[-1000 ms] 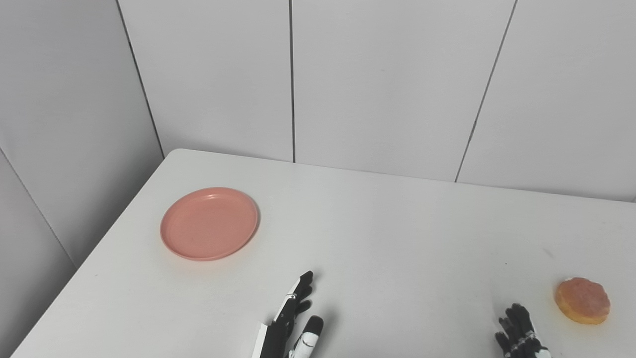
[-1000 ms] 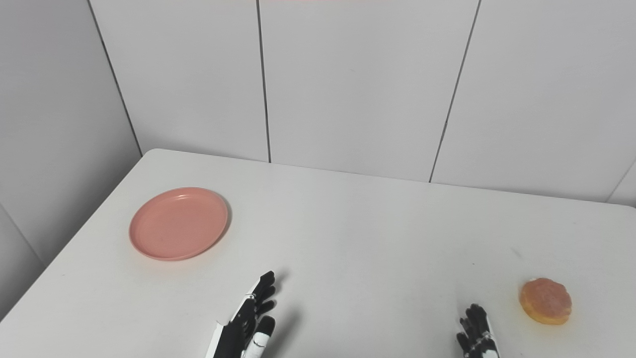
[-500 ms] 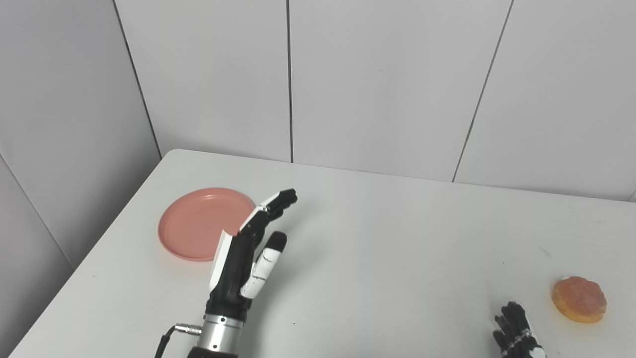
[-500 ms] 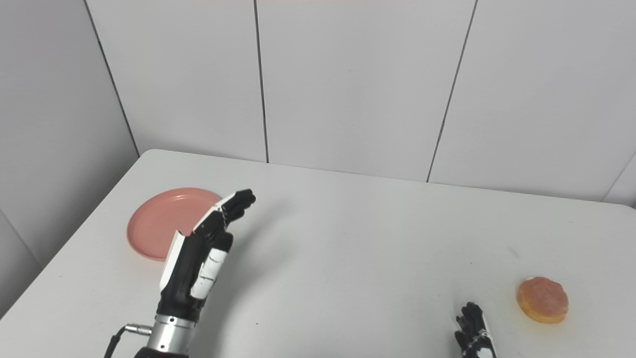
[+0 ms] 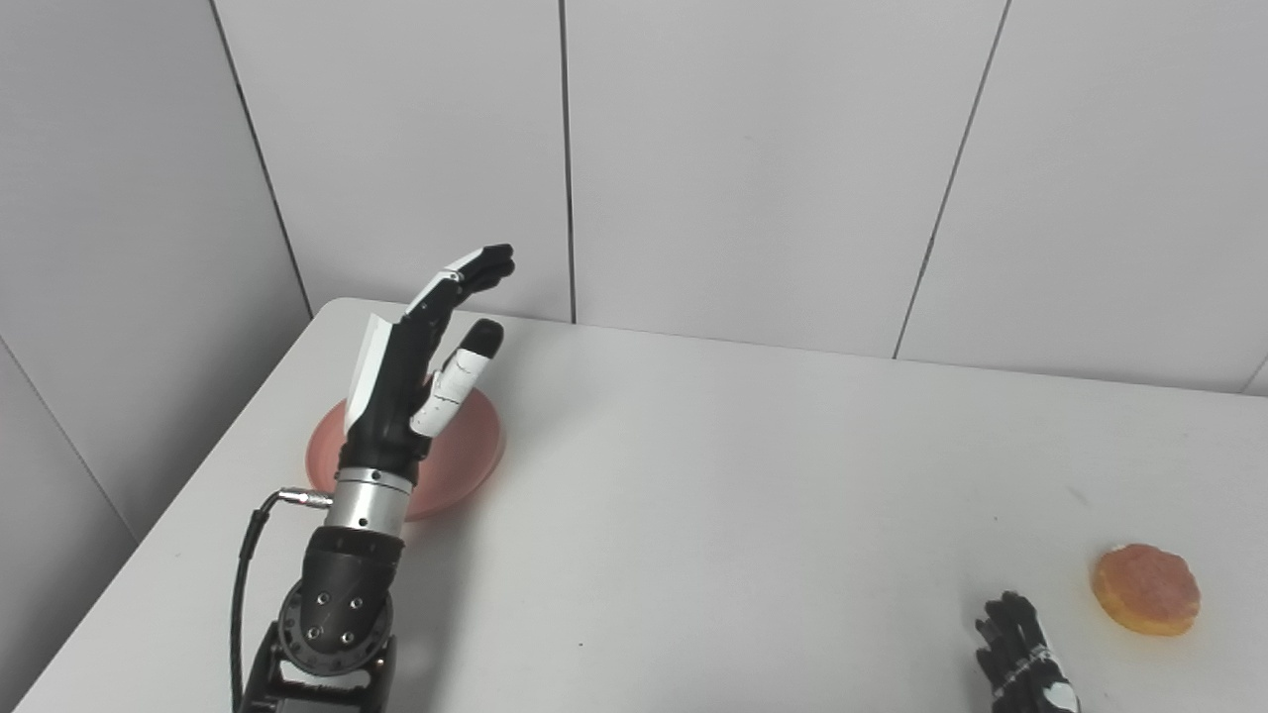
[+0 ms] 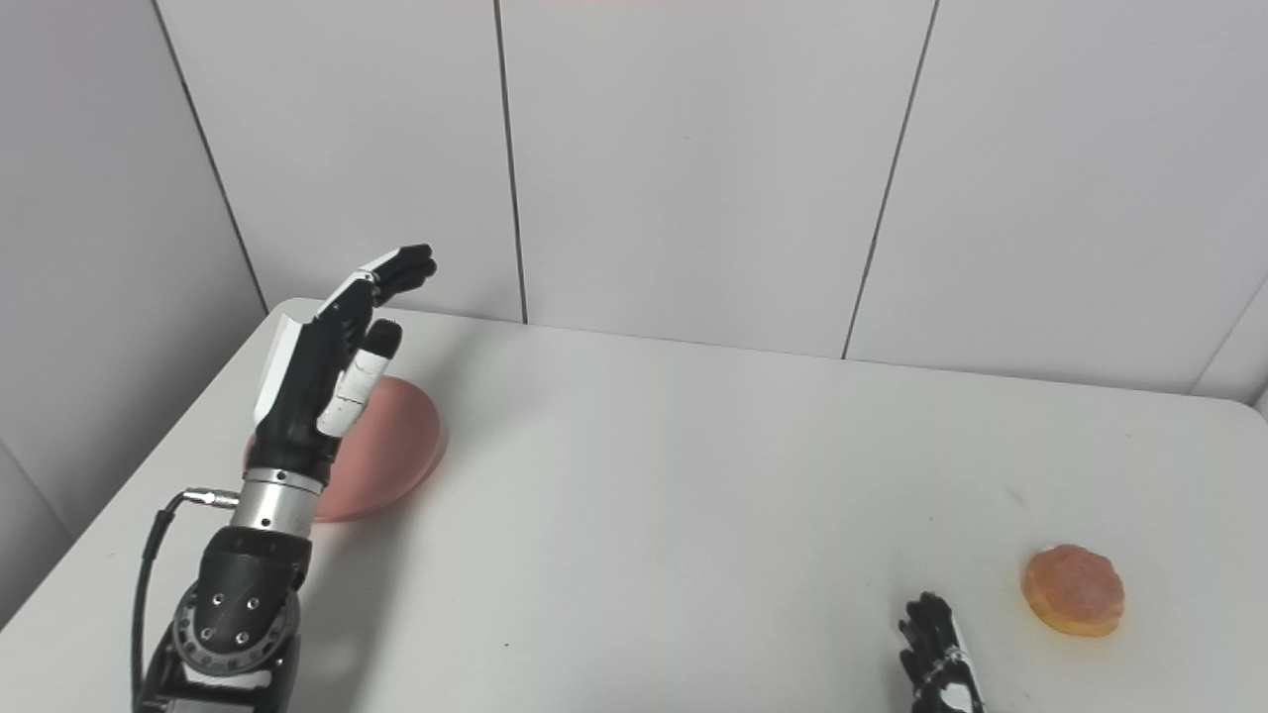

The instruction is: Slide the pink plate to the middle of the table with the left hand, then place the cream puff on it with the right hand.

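**A:** ok so where are we at? The left hand [image 5: 411,381] was down at the bottom edge a second ago, barely in shot. Now the whole forearm is up and reaching out over the pink plate [image 5: 466,460].

**B:** yep, big jump. It's gone from near the front of the tabletop [image 5: 743,475] to hanging above the plate, palm side-on, fingers [image 5: 485,265] straight and spread a little, holding nothing. I can't tell for sure, but it looks raised above the plate, not touching it.

**A:** has the plate moved at all?

**B:** doesn't look like it. It sits over on the left side near the far corner, same spot as before; the tiny shift in the picture looks like the head camera moving. So the slide hasn't started, I'd say this is just the approach.

**A:** and the right hand [image 6: 936,659]?

**B:** parked at the bottom edge, basically unchanged. Only the dark fingers poke into view, so I can't tell if it's open or closed. The cream puff [image 6: 1074,590] is just beside it on the right, untouched.

**A:** so next up?

**B:** my guess is the left hand needs to come down on the plate's far-left side and push it toward the middle. The puff part waits till then.
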### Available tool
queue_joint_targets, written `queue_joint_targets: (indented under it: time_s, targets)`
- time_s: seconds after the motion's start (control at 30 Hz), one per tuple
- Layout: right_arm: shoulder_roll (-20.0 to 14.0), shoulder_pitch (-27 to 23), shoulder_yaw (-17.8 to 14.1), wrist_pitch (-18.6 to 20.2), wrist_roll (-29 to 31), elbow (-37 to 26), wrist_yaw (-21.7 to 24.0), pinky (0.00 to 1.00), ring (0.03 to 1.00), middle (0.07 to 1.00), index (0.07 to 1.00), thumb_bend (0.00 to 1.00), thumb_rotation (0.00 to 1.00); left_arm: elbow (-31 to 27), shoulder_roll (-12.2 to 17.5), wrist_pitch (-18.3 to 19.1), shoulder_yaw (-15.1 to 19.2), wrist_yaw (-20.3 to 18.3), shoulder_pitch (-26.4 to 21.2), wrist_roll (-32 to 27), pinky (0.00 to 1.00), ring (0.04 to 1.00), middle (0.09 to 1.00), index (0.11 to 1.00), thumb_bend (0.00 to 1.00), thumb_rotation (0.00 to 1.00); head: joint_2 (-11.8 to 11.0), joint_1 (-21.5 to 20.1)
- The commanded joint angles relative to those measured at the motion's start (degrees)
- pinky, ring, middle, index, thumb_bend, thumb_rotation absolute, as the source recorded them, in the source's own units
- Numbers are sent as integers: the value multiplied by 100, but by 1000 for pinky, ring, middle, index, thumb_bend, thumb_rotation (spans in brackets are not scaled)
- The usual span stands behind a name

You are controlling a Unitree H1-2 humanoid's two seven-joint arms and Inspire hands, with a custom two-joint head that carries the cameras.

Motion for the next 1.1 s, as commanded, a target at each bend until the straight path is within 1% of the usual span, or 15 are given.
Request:
queue_joint_targets:
  time_s: [0.0, 0.1, 0.17, 0.23, 0.3, 0.37, 0.4, 0.43, 0.5, 0.57, 0.67, 0.73, 0.8, 0.93, 1.07]
  targets:
    - [-33, 164, 44, 202, -45, 346, -43, 1000, 960, 943, 940, 645, 1000, -21, 229, -146, 76, 10, -327, -53, 853, 807, 788, 761, 973, 1000, 7, 5]
    - [-52, 160, 48, 235, -49, 336, -41, 1000, 960, 942, 940, 651, 1000, 129, 451, -106, 189, 43, -472, -67, 832, 799, 790, 766, 979, 1000, 11, 20]
    - [-64, 158, 49, 236, -44, 340, -35, 1000, 960, 941, 940, 653, 1000, 214, 552, -68, 272, 40, -528, -133, 865, 806, 793, 768, 973, 995, 14, 27]
    - [-68, 154, 46, 227, -46, 356, -40, 1000, 957, 938, 940, 641, 1000, 365, 678, -39, 385, 59, -578, -168, 857, 803, 801, 777, 978, 992, 15, 30]
    - [-73, 151, 48, 217, -43, 369, -36, 1000, 955, 934, 940, 637, 1000, 546, 813, -14, 486, 74, -620, -190, 827, 791, 796, 785, 990, 998, 20, 27]
    - [-78, 149, 54, 213, -35, 372, -25, 1000, 954, 933, 942, 634, 1000, 702, 906, 20, 569, 71, -649, -244, 846, 804, 812, 798, 988, 1000, 26, 20]
    - [-77, 150, 57, 222, -34, 369, -27, 1000, 954, 933, 943, 634, 1000, 823, 947, 6, 630, 63, -671, -321, 850, 807, 815, 800, 987, 1000, 26, 20]
    - [-78, 151, 59, 227, -37, 368, -28, 1000, 951, 930, 941, 634, 1000, 977, 981, -46, 693, 58, -700, -426, 874, 829, 828, 811, 950, 989, 26, 20]
    - [-76, 152, 64, 228, -30, 372, -25, 1000, 950, 926, 941, 623, 1000, 1409, 1051, -242, 835, 83, -787, -662, 907, 855, 842, 821, 908, 962, 30, 20]
    - [-77, 151, 73, 220, -26, 381, -19, 1000, 949, 925, 941, 620, 1000, 1842, 1114, -375, 989, 57, -888, -963, 920, 864, 845, 821, 894, 948, 31, 18]
    - [-72, 153, 79, 209, -40, 392, -28, 1000, 946, 918, 938, 621, 1000, 2402, 1134, -429, 1218, 15, -1013, -1453, 939, 884, 849, 805, 918, 893, 36, 3]
    - [-68, 155, 82, 216, -49, 386, -36, 1000, 947, 917, 937, 622, 1000, 2771, 1161, -522, 1312, -41, -1040, -1673, 931, 900, 873, 813, 925, 889, 42, -7]
    - [-68, 159, 85, 239, -54, 368, -46, 1000, 947, 915, 936, 620, 1000, 3003, 1169, -601, 1363, -56, -1034, -1820, 921, 910, 889, 826, 927, 895, 48, -3]
    - [-83, 165, 95, 249, -58, 346, -56, 1000, 939, 904, 928, 627, 1000, 3372, 1148, -724, 1435, -48, -970, -2099, 945, 935, 900, 853, 884, 906, 56, 6]
    - [-93, 170, 106, 279, -59, 328, -59, 997, 935, 896, 928, 629, 1000, 3668, 1144, -829, 1477, 22, -982, -2208, 949, 937, 898, 862, 895, 882, 61, 0]
